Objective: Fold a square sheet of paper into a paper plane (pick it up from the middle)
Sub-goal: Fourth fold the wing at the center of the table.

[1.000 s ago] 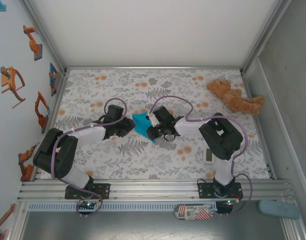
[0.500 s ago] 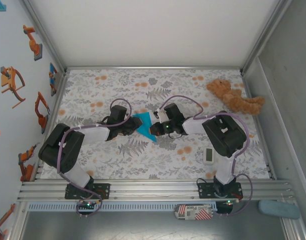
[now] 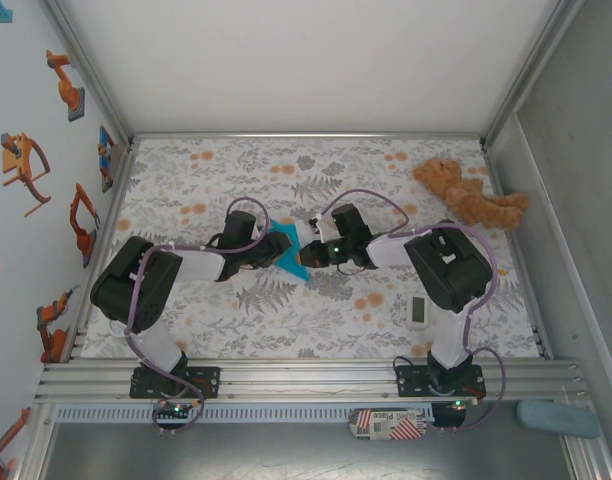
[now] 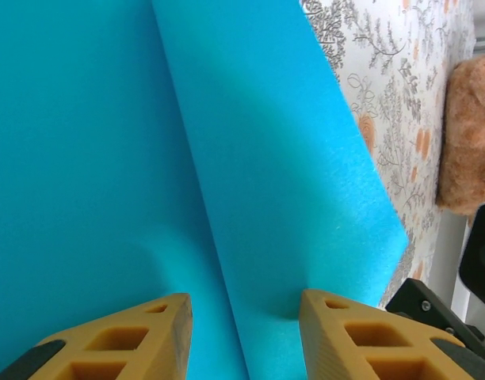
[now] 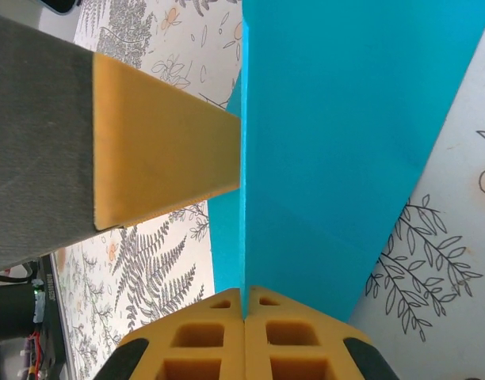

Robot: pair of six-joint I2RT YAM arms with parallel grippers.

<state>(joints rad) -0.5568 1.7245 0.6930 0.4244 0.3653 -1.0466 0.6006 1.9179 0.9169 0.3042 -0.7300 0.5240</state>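
**Q:** Reading from left to right, what is shown?

**A:** The left gripper (image 3: pixel 258 256), then the sheet of paper (image 3: pixel 282 246) held between the two arms over the middle of the table (image 3: pixel 186 320), then the right gripper (image 3: pixel 311 256). In the left wrist view the left gripper's fingers (image 4: pixel 124 340) stand apart, one on either side of a crease in the sheet. In the right wrist view the right jaws are together, clamped on the sheet, which is seen edge-on.

**Q:** How far has the folding gone?

**A:** Probably the early-to-middle stage. The sheet is off the table and bears at least one crease with overlapping layers. No pointed dart has formed, so nose and wing folds appear to remain.

**Q:** What cannot be read?

**A:** From above, both grippers cover much of the sheet and its outline is unclear. The wrist views crop it at the frame edges. Whether the left fingers touch the paper cannot be told. The tan-and-grey block (image 5: pixel 163 150) beside the sheet is likely a left finger, though this is uncertain.
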